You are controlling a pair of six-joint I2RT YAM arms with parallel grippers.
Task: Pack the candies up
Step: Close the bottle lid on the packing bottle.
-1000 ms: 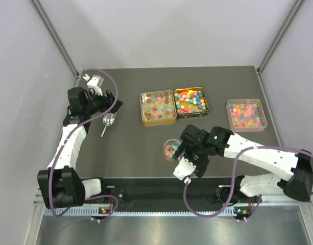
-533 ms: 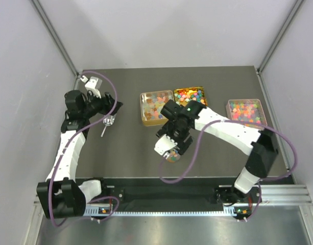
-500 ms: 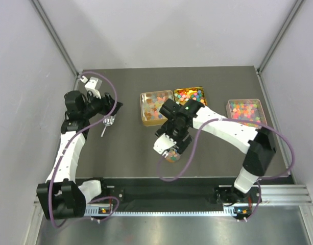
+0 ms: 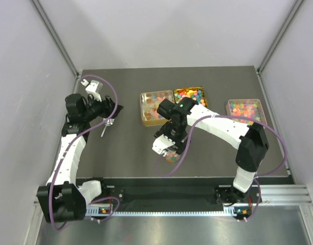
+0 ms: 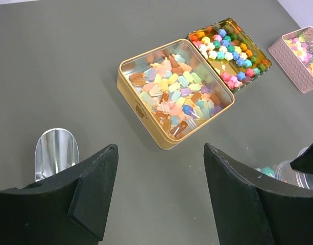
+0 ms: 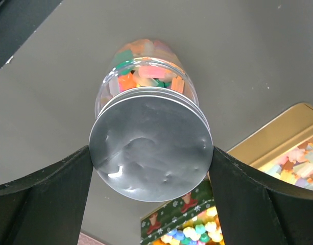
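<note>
**Jar (image 6: 146,71) of candies (image 5: 174,97) pinched by its lid, on the arm-base side of the gold tin (image 5: 138,109)**

Right gripper (image 6: 150,153) clamps the jar's round silver lid (image 6: 151,132), one dark finger pressed to each side of the rim. This grip probably serves to tighten the lid or carry the jar. The jar rests on the table (image 5: 69,51). Mixed orange, green and pale candies fill the clear jar, so packing looks nearly done.

The gold tin holds pastel candies. Touching its right side is a second tin (image 5: 212,26) of brighter pieces, and well to the right a pink tray (image 5: 284,69) holds more.

Left gripper (image 5: 159,153) hovers left of the gold tin with jaws spread and nothing between them. A metal scoop (image 5: 55,153) lies just beside it, seemingly set aside after filling.

No writing or brand is legible. The second tin's side shows a green festive print.
</note>
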